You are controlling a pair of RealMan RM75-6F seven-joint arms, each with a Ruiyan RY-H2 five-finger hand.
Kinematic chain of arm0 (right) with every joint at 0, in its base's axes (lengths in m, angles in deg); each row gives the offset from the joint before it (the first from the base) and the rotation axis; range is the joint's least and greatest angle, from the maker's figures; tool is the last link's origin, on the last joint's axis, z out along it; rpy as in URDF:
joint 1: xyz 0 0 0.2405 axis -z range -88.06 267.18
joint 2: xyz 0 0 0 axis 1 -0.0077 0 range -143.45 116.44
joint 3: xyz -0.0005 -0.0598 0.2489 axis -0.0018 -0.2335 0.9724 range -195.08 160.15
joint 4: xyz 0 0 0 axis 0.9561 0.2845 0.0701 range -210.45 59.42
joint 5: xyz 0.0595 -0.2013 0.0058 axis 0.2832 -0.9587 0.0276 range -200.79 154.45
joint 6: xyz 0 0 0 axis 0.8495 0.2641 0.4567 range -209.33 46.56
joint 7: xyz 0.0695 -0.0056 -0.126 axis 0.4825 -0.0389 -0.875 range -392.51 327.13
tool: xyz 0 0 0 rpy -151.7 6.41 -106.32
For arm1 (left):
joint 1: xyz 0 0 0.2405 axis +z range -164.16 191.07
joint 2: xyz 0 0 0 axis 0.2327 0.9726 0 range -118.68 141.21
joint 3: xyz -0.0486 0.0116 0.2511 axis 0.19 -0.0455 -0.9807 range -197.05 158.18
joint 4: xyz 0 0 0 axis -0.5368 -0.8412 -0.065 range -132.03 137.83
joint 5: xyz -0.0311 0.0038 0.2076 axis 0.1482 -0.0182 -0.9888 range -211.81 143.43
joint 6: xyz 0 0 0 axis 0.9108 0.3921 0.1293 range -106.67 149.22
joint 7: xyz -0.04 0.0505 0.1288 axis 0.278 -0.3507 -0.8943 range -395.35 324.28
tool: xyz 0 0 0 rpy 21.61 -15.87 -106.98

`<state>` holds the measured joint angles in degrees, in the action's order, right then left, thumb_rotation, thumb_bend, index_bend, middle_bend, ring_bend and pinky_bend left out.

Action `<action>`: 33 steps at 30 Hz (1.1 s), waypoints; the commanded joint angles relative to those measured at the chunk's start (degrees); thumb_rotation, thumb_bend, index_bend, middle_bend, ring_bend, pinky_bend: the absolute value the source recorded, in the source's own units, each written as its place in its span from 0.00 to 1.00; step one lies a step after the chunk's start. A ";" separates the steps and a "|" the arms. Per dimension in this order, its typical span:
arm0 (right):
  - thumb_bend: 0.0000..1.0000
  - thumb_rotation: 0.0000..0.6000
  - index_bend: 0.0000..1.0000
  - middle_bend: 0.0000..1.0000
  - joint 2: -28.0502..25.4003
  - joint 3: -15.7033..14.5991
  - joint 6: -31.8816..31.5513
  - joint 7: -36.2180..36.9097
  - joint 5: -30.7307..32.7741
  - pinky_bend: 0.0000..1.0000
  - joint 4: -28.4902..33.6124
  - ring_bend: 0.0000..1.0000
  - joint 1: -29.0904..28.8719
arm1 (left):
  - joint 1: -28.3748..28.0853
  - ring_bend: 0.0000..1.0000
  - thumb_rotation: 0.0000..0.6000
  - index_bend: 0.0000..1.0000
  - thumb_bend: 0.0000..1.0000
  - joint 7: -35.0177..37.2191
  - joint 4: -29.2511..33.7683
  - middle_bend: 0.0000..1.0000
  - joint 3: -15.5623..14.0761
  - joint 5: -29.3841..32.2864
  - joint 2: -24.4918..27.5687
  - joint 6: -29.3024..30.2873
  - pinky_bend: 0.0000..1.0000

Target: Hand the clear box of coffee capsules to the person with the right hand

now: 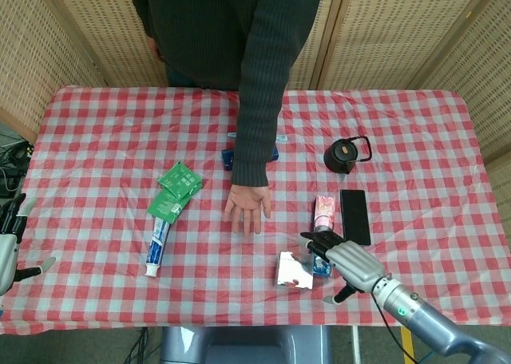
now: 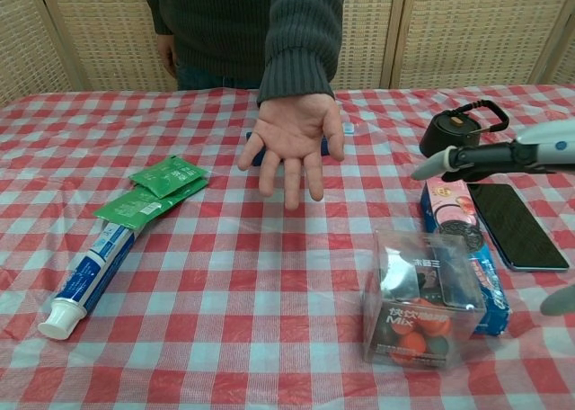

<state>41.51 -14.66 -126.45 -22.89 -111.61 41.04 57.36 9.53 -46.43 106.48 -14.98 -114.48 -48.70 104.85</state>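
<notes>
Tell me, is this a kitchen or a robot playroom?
Probably a robot test room, not a kitchen. A table with a checked cloth stands before woven screens, odd items like toothpaste and a phone lie about, and a robot hand reaches in.

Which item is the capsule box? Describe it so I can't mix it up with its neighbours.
On the checked table, look at the near edge, in front of the person's open palm. The clear box of coffee capsules stands left of the long cookie pack. It is the only see-through cube, with round capsules visible inside.
</notes>
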 commanded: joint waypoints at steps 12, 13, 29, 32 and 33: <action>0.00 1.00 0.00 0.02 11.73 1.21 4.28 -17.13 18.58 0.02 -2.89 0.01 -6.53 | -0.83 0.00 1.00 0.00 0.00 2.02 -0.52 0.00 0.68 2.15 0.78 -1.33 0.00; 0.00 1.00 0.02 0.07 12.49 1.01 3.87 -18.23 19.56 0.09 -3.30 0.06 -6.75 | -0.76 0.00 1.00 0.00 0.00 2.29 -0.50 0.00 0.67 2.03 0.91 -1.11 0.00; 0.39 1.00 0.47 0.58 13.33 2.44 -5.13 -16.84 16.58 0.59 0.34 0.60 -4.29 | -0.65 0.00 1.00 0.00 0.00 3.54 -0.46 0.00 0.25 1.53 1.35 -0.65 0.00; 0.42 1.00 0.47 0.58 8.07 4.57 -6.89 -14.39 14.38 0.59 4.70 0.60 -3.96 | -0.66 0.00 1.00 0.00 0.00 3.90 -0.35 0.00 0.22 1.59 1.52 -0.67 0.00; 0.43 1.00 0.47 0.58 5.64 5.82 -7.47 -12.66 13.99 0.59 6.64 0.60 -3.86 | -0.67 0.00 1.00 0.00 0.00 4.05 -0.33 0.00 0.23 1.58 1.59 -0.66 0.00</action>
<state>51.97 -11.34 -132.12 -38.58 -95.83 43.57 53.10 8.87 -42.44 106.13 -14.75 -112.90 -47.15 104.17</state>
